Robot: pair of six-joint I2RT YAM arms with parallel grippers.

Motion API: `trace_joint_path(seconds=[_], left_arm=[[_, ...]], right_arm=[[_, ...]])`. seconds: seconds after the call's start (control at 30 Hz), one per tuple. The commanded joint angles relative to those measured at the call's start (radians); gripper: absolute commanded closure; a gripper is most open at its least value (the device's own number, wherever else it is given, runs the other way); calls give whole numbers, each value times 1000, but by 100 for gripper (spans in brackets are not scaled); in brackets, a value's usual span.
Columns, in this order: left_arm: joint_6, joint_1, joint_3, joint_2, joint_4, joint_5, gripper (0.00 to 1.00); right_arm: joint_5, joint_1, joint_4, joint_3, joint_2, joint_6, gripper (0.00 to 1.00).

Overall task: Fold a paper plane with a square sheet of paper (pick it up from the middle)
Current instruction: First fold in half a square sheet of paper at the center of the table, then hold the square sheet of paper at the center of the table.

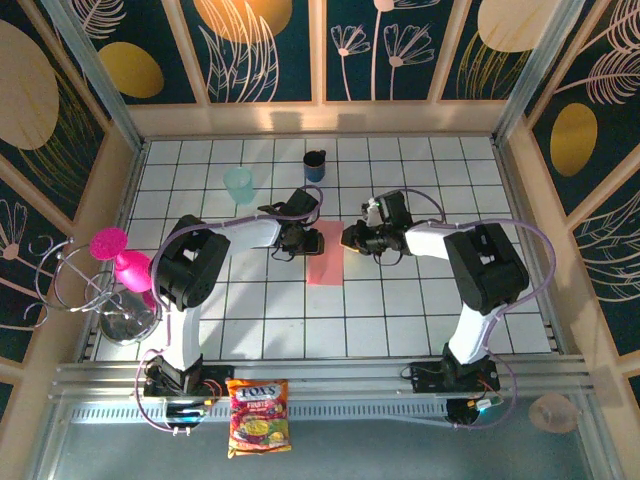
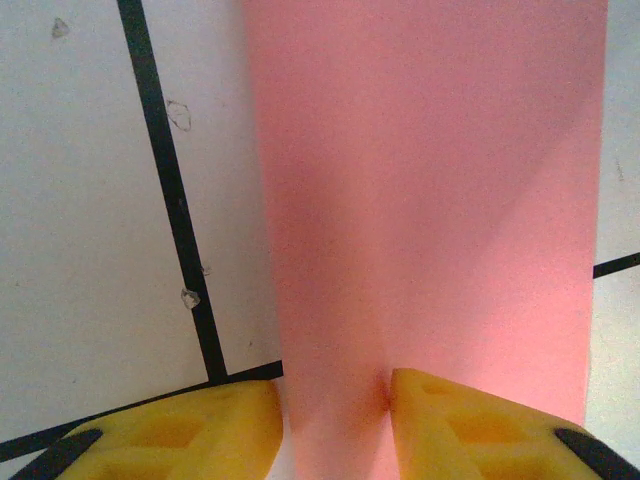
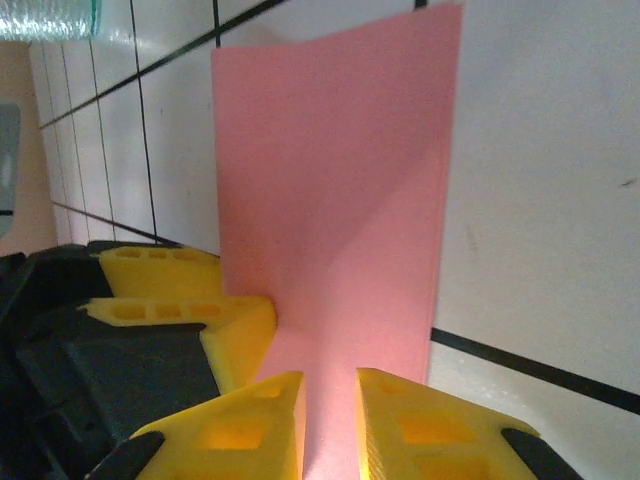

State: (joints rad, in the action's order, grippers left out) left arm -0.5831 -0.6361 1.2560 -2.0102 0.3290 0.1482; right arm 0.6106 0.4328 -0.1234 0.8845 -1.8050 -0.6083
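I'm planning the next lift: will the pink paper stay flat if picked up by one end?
Probably not: the paper looks thin, and the shaded band down its middle suggests it bends easily, so it would likely droop. It seems very light; a push may slide it over the glossy table.

Top view: far end of the paper (image 1: pixel 325 265) shows between the left pincer (image 1: pixel 308 241), over its left edge, and right pincer (image 1: pixel 351 238), beside its right edge — contact too small to tell.
Left wrist: paper runs off top and bottom edges; fingers (image 2: pixel 180 437) cropped at bottom.
Right wrist: paper's near end cropped between the fingers (image 3: pixel 430 430); cup (image 3: pixel 50 15) cut off and blurred — top-left corner.
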Motion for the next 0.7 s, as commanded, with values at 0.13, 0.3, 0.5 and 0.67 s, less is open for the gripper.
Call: trace_joint_path(seconds=[0.13,0.3,0.5,0.67], left_arm=[[14,-2,-65,-195,-59,-66,60],[13,-2,-69,-196,-60,-65,60],[12,-3,-74,-194,-65,-64,60],[11,-2,-84,-181,-68,-62,60]], right_arm=[[49,37,-37,44,-55,-11,82],[42,41,-26,48,-75,-12,84],[5,40,23,42,-98,15,85],[-19,27,57,24,-116,35,86]])
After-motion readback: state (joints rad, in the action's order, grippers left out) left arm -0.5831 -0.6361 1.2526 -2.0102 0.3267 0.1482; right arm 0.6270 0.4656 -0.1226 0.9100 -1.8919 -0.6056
